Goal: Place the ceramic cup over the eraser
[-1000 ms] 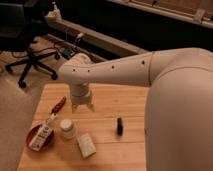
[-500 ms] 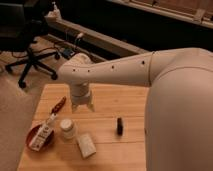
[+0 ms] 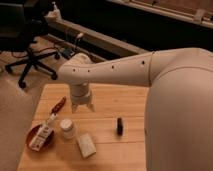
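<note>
Tool point(image 3: 82, 106) near one cup point(image 3: 68, 128), seemingly one eraser point(image 3: 120, 125)

You'll find the gripper point(image 3: 82, 106) hanging over the far left part of the table point(image 3: 117, 152), with the ceramic cup point(image 3: 68, 128) standing on the tabletop just nearer and slightly left of it. Left of the cup sits the bowl point(image 3: 32, 144) with a slotted spatula's head lying in it, the spatula's handle reaches farther back to the gripper's left, and a flat block point(image 3: 86, 145) lies just near-right of the cup. The eraser point(image 3: 120, 125) stands upright well to the cup's right, apart from everything else.
</note>
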`<state>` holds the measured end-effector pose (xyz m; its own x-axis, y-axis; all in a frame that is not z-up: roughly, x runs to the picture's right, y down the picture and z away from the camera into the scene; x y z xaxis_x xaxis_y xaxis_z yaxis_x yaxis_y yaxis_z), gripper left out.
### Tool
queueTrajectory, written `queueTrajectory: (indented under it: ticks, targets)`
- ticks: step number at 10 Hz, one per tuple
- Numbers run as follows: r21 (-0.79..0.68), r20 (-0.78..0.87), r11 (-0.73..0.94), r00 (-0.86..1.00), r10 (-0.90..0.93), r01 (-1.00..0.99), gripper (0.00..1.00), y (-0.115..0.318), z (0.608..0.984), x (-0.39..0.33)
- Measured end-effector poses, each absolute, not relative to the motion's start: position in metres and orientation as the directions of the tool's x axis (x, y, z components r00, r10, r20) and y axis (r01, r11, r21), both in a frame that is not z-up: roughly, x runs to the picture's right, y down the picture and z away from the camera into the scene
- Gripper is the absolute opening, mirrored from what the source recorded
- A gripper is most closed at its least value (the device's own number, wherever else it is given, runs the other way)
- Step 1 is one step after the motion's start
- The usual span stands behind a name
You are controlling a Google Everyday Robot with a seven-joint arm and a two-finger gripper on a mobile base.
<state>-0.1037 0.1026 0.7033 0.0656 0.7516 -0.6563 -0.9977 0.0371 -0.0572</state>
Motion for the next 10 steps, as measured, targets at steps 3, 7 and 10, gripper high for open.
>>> queueTrajectory:
  ticks: [3, 7, 10]
  targets:
    - [-0.057, -0.656, 0.037, 0.066, 0.752, -0.998, 0.65, 0.1027, 0.7033, -0.1037]
    - [-0.057, -0.656, 0.037, 0.066, 0.752, -0.998, 0.65, 0.1026, 0.7033, -0.1037]
    - [-0.061, -0.641, 0.050, 0.077, 0.764, -0.997, 0.65, 0.0996, 0.7042, -0.1038]
